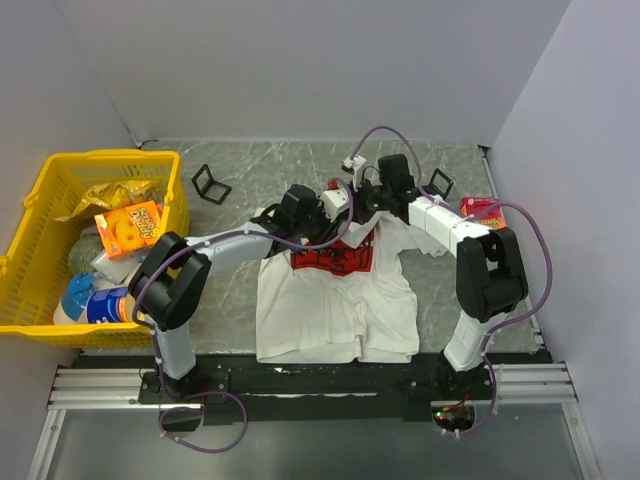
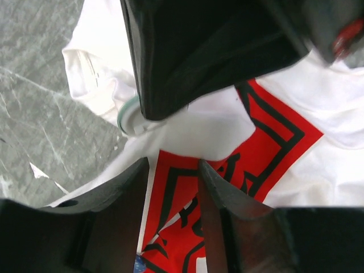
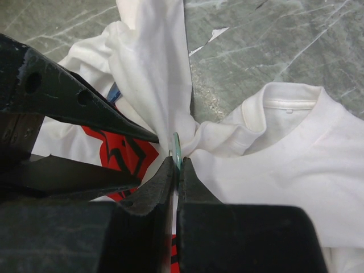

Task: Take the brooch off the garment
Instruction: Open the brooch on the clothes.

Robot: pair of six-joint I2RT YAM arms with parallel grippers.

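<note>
Two-handed work. Pinching pale-green brooch [image 3: 177, 147] edge-on with right gripper [image 3: 176, 165], frame centre, amid bunched shirt [image 3: 296, 148]. Left gripper [image 2: 173, 170] agape over red print [image 2: 273, 142], holding nothing. Likely stiff, light, slippery; take by rim, pin soft shirt beside.

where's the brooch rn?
Right wrist view, centre: the brooch is pinched edge-on at the tips of the right gripper, amid bunched garment fabric just left of the collar.
</note>
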